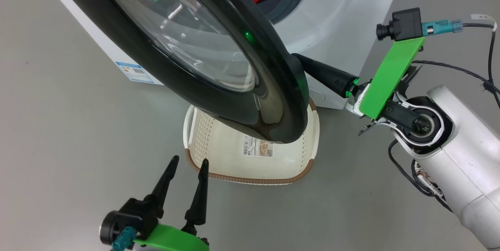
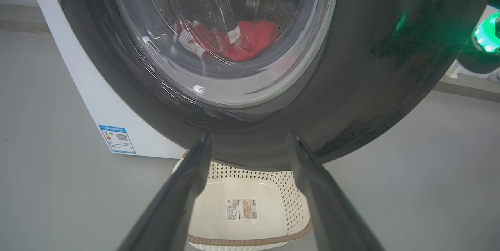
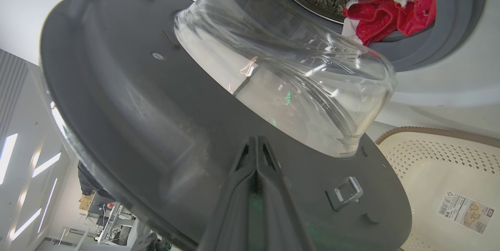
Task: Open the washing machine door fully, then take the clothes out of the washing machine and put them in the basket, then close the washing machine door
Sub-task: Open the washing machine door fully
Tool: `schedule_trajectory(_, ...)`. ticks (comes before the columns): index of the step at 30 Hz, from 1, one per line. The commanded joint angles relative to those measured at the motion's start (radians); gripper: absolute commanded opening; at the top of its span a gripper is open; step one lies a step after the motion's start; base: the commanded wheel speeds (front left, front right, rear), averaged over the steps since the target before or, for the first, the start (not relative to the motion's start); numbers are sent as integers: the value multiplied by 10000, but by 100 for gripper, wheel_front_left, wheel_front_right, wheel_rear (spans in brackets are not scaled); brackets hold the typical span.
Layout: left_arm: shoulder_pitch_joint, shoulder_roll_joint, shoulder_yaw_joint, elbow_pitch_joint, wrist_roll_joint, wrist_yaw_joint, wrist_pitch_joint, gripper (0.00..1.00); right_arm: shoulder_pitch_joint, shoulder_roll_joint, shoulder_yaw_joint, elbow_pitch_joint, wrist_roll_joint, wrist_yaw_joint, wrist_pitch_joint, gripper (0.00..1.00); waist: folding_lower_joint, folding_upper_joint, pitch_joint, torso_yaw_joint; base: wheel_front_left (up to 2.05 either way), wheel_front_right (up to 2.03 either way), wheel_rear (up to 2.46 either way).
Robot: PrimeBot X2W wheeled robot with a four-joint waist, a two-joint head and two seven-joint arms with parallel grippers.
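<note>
My right tool [image 3: 256, 147] shut, gripping nothing, tips against inner face of washing machine door [image 1: 183, 40], beside latch. Door part open, standing between my two tools. Judged: push goes away from washing machine [image 1: 343, 28]; right arm nearer. Left tool [image 1: 190, 163] spread wide, empty. Basket [image 1: 234, 153] on floor just ahead of it, under door. Clothes [image 3: 386, 13] in drum, beyond right tool.

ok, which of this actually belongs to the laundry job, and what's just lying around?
Job:
- washing machine door, partly open
- clothes, in the drum
- washing machine
- basket, under the door
- right fingers, shut, at the door's inner face
- left fingers, open, idle

Just there:
- blue sticker on the machine's side
- paper label in the basket
- cables
</note>
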State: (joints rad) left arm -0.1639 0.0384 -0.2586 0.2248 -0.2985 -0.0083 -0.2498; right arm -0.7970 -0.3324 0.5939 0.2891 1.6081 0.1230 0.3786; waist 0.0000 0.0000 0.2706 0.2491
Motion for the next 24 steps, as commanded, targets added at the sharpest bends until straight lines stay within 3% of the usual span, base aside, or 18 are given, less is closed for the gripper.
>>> schedule_trajectory(1, 17, 118, 343, -261, 141, 28, -120, 100, 246, 193, 41, -313, -120, 77, 20, 0, 0, 0, -6, -8, 0, 0, 0)
schedule_trajectory(8, 7, 118, 404, -237, 195, -22, -120, 100, 307, 200, -163, -209, -406, 77, -419, 0, 0, 0, -106, -37, 0, 0, 0)
schedule_trajectory(11, -13, 118, 477, -227, 248, -49, -120, 100, 386, 141, -264, -187, -556, 77, -762, 9, 0, 0, -160, -89, 0, 0, 0)
schedule_trajectory(16, 6, 118, 682, -172, 432, -223, -120, 100, 795, -71, -375, -64, -612, 77, -1203, 14, 0, 0, -360, -253, 0, 0, 0)
schedule_trajectory(21, 130, 118, 999, -120, 640, -353, -120, 100, 1552, -292, -341, -73, -568, 77, -1511, 44, 0, 0, -618, -502, 0, 0, 0)
schedule_trajectory(22, 164, 118, 1066, -126, 668, -365, -120, 100, 1723, -321, -335, -102, -542, 77, -1568, 68, 0, 0, -649, -563, 0, 0, 0)
schedule_trajectory(24, 223, 118, 1163, -147, 732, -409, -120, 100, 2079, -393, -362, -126, -522, 77, -1760, 100, 0, 0, -710, -666, 0, 0, 0)
